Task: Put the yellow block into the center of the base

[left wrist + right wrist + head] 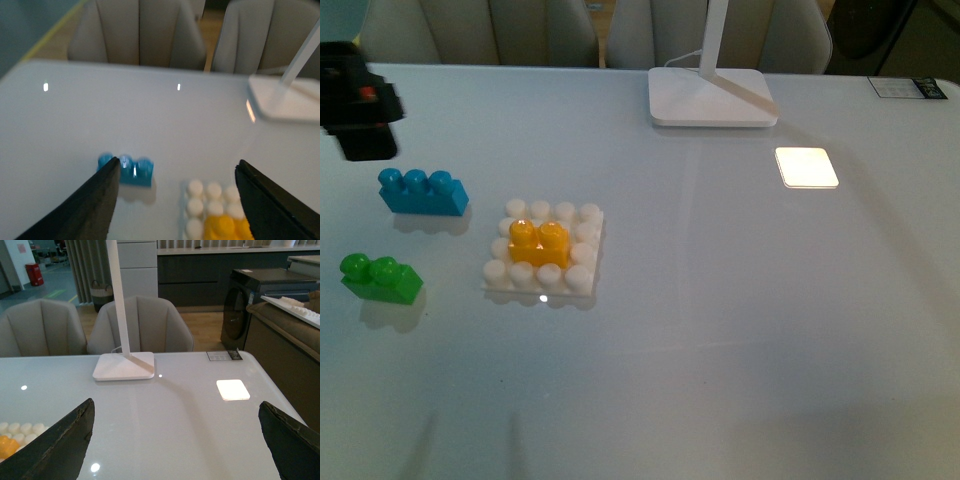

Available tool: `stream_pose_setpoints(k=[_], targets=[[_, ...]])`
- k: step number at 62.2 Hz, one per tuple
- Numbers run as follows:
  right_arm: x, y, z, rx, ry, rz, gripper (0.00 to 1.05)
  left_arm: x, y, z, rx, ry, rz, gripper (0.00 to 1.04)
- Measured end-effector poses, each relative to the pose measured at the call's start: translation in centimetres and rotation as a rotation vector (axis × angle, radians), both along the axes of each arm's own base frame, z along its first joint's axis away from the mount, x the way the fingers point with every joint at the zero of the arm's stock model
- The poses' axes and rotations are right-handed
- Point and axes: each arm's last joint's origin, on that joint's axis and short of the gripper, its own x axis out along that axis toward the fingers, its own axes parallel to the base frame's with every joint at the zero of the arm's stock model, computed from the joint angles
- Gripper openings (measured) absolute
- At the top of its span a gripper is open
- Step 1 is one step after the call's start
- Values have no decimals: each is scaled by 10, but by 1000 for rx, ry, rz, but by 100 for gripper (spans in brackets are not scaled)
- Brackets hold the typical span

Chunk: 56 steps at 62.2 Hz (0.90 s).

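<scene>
The yellow block (pixel 538 243) sits on the middle studs of the white base (pixel 582 280), left of the table's centre. In the left wrist view the block (pixel 225 227) and base (pixel 196 205) show between the open fingers. My left gripper (pixel 177 172) is open and empty, held above and behind the base; only its dark body (pixel 355 105) shows at the far left of the front view. My right gripper (pixel 176 412) is open and empty over bare table; the block (pixel 6 446) and base (pixel 22 429) show at that view's edge.
A blue three-stud brick (pixel 421 192) and a green two-stud brick (pixel 380 278) lie left of the base. A white lamp foot (pixel 712 97) stands at the back centre, with a bright light patch (pixel 807 167) to its right. Chairs stand behind the table.
</scene>
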Motion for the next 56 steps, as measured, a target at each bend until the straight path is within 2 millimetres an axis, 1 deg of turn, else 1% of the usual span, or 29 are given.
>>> stream_pose_setpoints(k=[1, 3, 6, 8, 12, 15, 16, 21, 28, 35, 40, 56], targets=[[0, 0, 0, 0, 2, 0, 96, -2, 1, 2, 2, -24, -3, 65], [0, 0, 0, 0, 2, 0, 96, -9, 4, 13, 3, -117, -6, 58], [0, 0, 0, 0, 0, 0, 96, -15, 7, 23, 9, -176, -3, 50], [0, 0, 0, 0, 0, 0, 96, -22, 11, 28, 16, -201, -1, 43], [0, 0, 0, 0, 0, 1, 96, -33, 16, 29, 26, -200, 4, 32], [0, 0, 0, 0, 0, 1, 96, -44, 20, 26, 34, -176, 5, 20], [0, 0, 0, 0, 0, 1, 96, -46, 21, 26, 34, -174, 4, 18], [0, 0, 0, 0, 0, 0, 96, -57, 24, 32, 38, -157, 0, 2], [0, 0, 0, 0, 0, 0, 96, -71, 28, 39, 38, -185, -3, 3], [0, 0, 0, 0, 0, 1, 96, -84, 36, 38, 39, -178, -19, 3], [0, 0, 0, 0, 0, 0, 96, -92, 42, 38, 41, -177, 8, 3], [0, 0, 0, 0, 0, 0, 96, -113, 42, 40, 40, -181, 0, 3]])
